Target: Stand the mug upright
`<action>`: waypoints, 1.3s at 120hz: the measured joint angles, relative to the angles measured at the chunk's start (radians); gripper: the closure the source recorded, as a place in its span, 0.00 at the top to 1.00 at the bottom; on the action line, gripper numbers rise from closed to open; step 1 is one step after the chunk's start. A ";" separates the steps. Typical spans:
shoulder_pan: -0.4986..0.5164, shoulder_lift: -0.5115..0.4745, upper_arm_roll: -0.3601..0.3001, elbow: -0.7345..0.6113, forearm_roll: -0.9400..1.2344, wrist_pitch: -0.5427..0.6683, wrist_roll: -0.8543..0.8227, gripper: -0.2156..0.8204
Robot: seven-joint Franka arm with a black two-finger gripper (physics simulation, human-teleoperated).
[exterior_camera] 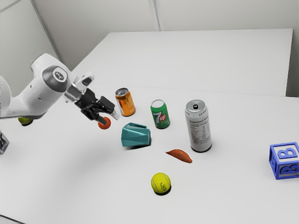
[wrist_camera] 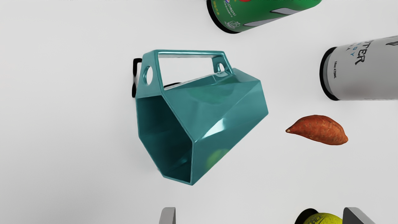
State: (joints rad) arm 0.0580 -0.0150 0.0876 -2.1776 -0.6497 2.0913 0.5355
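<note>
My gripper [exterior_camera: 110,116] is above the table in the exterior view, to the left of the teal mug [exterior_camera: 136,135] and apart from it. The faceted mug lies on its side, its handle toward the green can. In the wrist view the mug [wrist_camera: 211,109] shows its dark open mouth and its handle, beyond my gripper [wrist_camera: 259,216]. The two fingertips stand wide apart with nothing held between them.
Near the mug stand an orange can [exterior_camera: 125,102], a green can [exterior_camera: 160,115] and a tall grey can [exterior_camera: 199,127]. A sweet potato [exterior_camera: 180,156], a tennis ball [exterior_camera: 160,183], a red ball [exterior_camera: 104,123] and a blue block [exterior_camera: 285,161] also lie on the table.
</note>
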 joint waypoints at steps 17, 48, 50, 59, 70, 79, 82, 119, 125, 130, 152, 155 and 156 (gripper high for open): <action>0.005 0.026 0.001 -0.019 -0.064 0.022 0.062 0.77; 0.002 0.070 0.001 -0.044 -0.199 0.041 0.178 0.77; 0.002 0.074 0.001 -0.044 -0.211 0.042 0.187 0.77; -0.001 0.090 0.001 -0.045 -0.258 0.044 0.223 0.77; 0.001 0.109 0.001 -0.043 -0.298 0.045 0.263 0.77; 0.006 0.122 0.001 -0.043 -0.338 0.046 0.298 0.77; 0.007 0.125 0.001 -0.043 -0.349 0.047 0.310 0.77; 0.007 0.184 0.001 -0.046 -0.516 0.047 0.462 0.77; 0.007 0.190 0.001 -0.050 -0.544 0.046 0.488 0.77; 0.008 0.194 0.001 -0.055 -0.566 0.045 0.509 0.77; 0.008 0.207 0.001 -0.072 -0.652 0.035 0.603 0.77; 0.008 0.208 0.001 -0.073 -0.662 0.032 0.615 0.77; 0.008 0.208 0.001 -0.073 -0.666 0.031 0.619 0.77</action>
State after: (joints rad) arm 0.0657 0.1932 0.0888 -2.2503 -1.3155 2.1227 1.1547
